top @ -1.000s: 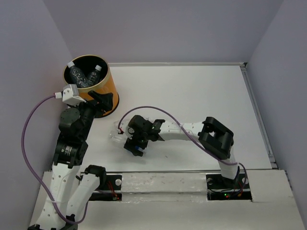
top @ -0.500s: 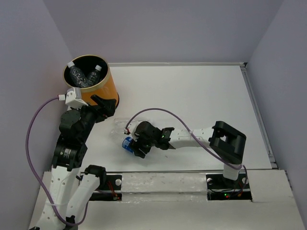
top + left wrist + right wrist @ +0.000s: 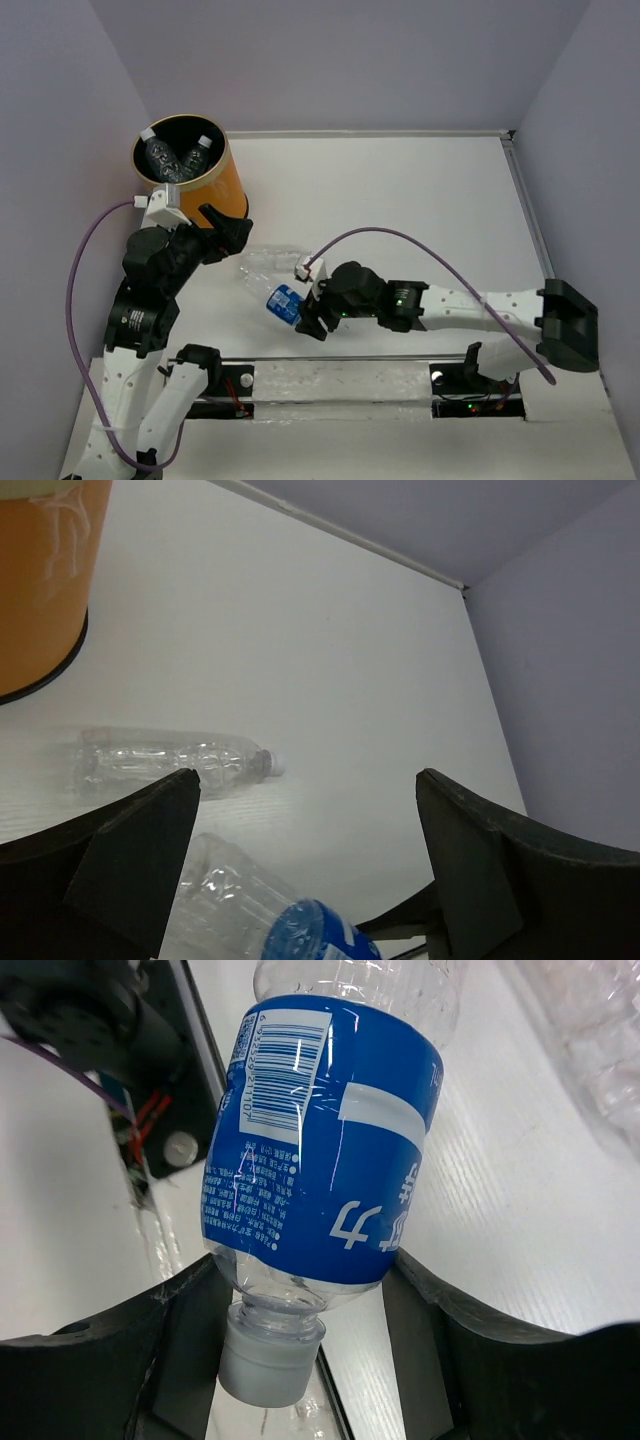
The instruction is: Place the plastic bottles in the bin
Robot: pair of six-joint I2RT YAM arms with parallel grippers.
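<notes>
My right gripper [image 3: 295, 1280] is pinching the blue-labelled bottle [image 3: 320, 1150] near its neck, low centre of the top view. My left gripper [image 3: 308, 785] is hanging spread wide beside the bin [image 3: 222, 185], upper left, where two bottles [image 3: 160, 157] are lying inside. Another clear bottle [image 3: 268, 264] is lying on the table [image 3: 400, 200] between the grippers.

1. Bin [image 3: 228, 182]: orange, stood upright at the far left of the table [image 3: 400, 200]; two clear bottles [image 3: 160, 156] lay inside.
2. Clear bottle [image 3: 268, 262]: lay flat on the table.
3. Blue-labelled bottle [image 3: 283, 303]: was clasped by the right gripper [image 3: 305, 318], just beside item 2.
4. Left gripper [image 3: 225, 228]: hung beside the bin, well above the table.
</notes>
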